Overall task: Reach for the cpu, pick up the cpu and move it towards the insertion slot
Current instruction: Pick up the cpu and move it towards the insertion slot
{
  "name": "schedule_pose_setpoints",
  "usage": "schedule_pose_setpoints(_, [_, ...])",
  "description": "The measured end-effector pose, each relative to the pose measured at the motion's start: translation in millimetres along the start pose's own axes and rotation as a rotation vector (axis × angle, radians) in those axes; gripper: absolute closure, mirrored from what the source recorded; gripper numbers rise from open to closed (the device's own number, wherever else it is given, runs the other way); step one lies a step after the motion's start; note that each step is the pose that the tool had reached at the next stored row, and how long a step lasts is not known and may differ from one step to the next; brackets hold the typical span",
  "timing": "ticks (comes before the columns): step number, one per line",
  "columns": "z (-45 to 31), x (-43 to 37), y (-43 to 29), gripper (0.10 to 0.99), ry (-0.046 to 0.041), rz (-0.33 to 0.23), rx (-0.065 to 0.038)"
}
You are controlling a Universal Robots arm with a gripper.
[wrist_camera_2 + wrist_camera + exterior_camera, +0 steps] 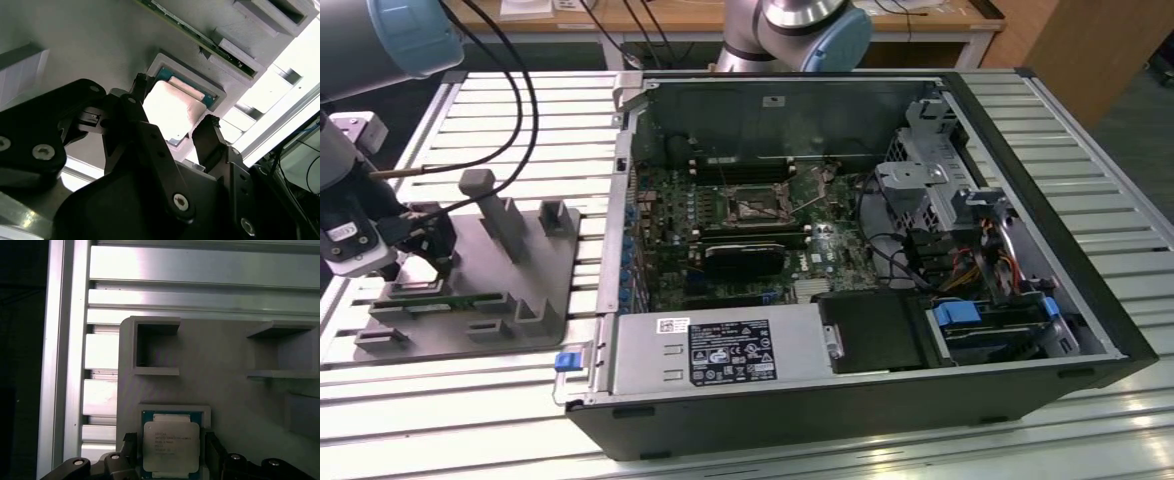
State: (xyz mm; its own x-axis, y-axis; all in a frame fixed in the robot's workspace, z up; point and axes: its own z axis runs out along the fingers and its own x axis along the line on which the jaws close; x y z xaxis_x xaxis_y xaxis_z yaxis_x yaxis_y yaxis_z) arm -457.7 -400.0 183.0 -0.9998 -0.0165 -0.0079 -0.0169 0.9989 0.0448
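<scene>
The cpu [171,445] lies flat in a shallow three-sided nest on the grey fixture block [225,365], silver lid up. My tool [170,436] hangs right over it, spread open: one black finger [131,450] stands along one edge of the chip and the other along the opposite edge. So the chip sits between the fingers, not off to one side. I judge that they span its shorter width, with its longer side running in line with them.

The first wrist view looks straight down and shows a thin strip of grey at each side between finger and chip. I read that as not yet gripped, though it is close. The second wrist view looks along the fingers at a slant, with the fingertips down at the level of the nest rim.

In the exterior view, fixture and tool are at the exterior view's left on the slatted metal surface [454,400]. The insertion slot [754,207] is well apart toward that view's right, on the board inside the open computer case [854,420].
</scene>
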Motion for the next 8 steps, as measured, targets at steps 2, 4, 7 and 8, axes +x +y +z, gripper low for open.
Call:
schedule_pose_setpoints(2, [0.0,0.0,0.0,0.439,0.0,0.0,0.0])
schedule_pose_setpoints(4, [0.0,0.0,0.0,0.439,0.0001,0.0,0.0])
schedule_pose_setpoints(7, [0.0,0.0,0.0,0.455,0.0002,0.0,0.0])
schedule_pose_setpoints(8, [0.0,0.0,0.0,0.518,0.0002,0.0,0.0])
